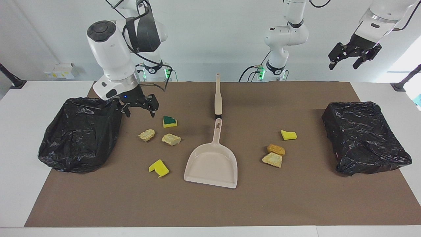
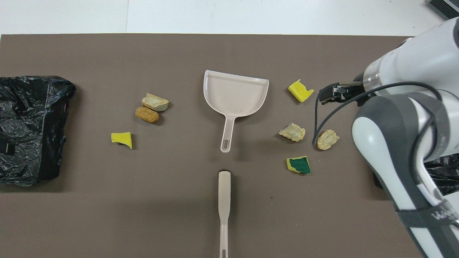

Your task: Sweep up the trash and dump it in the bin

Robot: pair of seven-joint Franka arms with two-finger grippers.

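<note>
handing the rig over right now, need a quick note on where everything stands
Right hand: open, empty, in the air beside the bin at its end, over the mat near the plain yellow sponge piece.
Left hand: open, empty, raised above the other bin, waiting.
Trash: seven scraps on the mat, four toward the right arm's end, three toward the left arm's.
Dustpan and brush lie mid-mat, untouched.
Done: nothing swept.
Left: pick up the tools, sweep, dump.
</note>
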